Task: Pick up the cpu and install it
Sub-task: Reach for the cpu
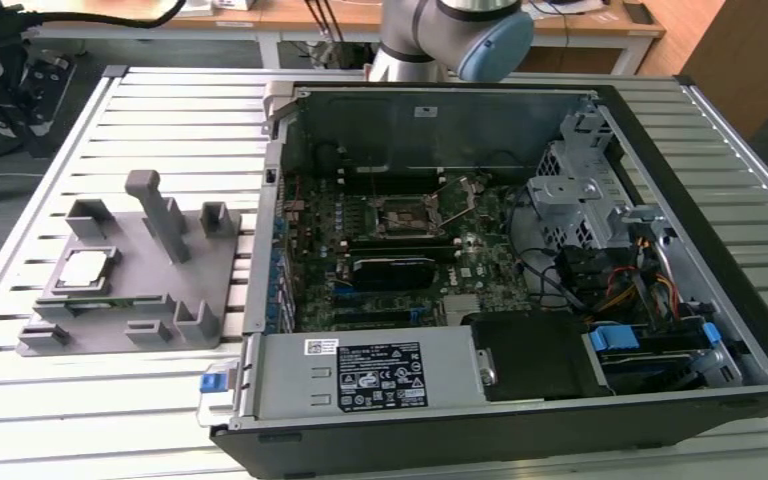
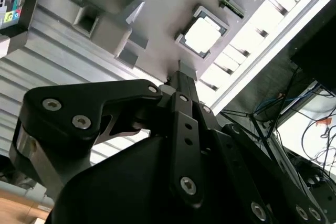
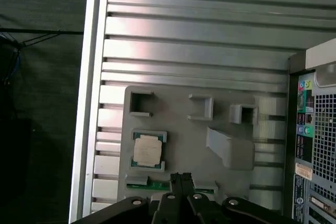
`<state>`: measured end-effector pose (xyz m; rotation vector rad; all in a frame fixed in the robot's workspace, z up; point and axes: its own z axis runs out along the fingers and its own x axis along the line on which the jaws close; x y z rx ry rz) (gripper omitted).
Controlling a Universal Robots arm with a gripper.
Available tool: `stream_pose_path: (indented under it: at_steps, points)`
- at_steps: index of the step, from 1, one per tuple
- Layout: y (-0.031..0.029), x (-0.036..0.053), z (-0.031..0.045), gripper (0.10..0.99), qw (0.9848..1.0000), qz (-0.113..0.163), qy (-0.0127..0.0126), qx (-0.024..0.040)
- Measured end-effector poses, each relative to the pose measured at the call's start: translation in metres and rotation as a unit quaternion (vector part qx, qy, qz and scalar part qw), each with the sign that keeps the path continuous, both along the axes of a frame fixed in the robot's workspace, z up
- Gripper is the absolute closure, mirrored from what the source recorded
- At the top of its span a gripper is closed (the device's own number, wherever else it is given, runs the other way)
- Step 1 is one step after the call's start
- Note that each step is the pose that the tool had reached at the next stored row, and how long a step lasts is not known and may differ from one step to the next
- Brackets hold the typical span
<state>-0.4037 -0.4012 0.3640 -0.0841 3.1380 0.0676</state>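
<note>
Above fixture (image 3: 173, 121) and cpu (image 3: 146, 149), both wrist views show the pincer (image 3: 181, 178) closed.

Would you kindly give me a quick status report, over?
Gripper shut, empty, clear of the grey fixture. Cpu seated in its fixture pocket, untouched. Nothing lies over it.
</note>
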Motion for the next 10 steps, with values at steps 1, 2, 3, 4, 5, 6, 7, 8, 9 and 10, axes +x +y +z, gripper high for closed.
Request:
stream_pose_path:
  at_steps: [1, 2, 3, 4, 5, 6, 7, 8, 9, 10]
  points:
    - [-0.0006, -0.0014, -0.0005, 0.980, 1.0000, 0.001, 0.0000, 0.0000]
    - [-0.0010, -0.0027, -0.0008, 0.980, 1.0000, 0.001, 0.0001, 0.0000]
    - [-0.0013, -0.0039, -0.0012, 0.980, 1.0000, 0.002, 0.0001, 0.0000]
    - [-0.0016, -0.0053, -0.0016, 0.980, 1.0000, 0.003, 0.0000, 0.0000]
    - [-0.0020, -0.0070, -0.0019, 0.980, 1.0000, 0.003, 0.0000, 0.0000]
    - [-0.0023, -0.0089, -0.0023, 0.980, 1.0000, 0.004, 0.0000, 0.0000]
    - [-0.0027, -0.0106, -0.0026, 0.980, 1.0000, 0.004, 0.0000, 0.0000]
    - [-0.0030, -0.0120, -0.0029, 0.980, 1.0000, 0.005, 0.0000, 0.0000]
    - [-0.0033, -0.0131, -0.0032, 0.980, 1.0000, 0.005, 0.0000, 0.0000]
    - [-0.0035, -0.0137, -0.0033, 0.980, 1.0000, 0.006, 0.0000, 0.0000]
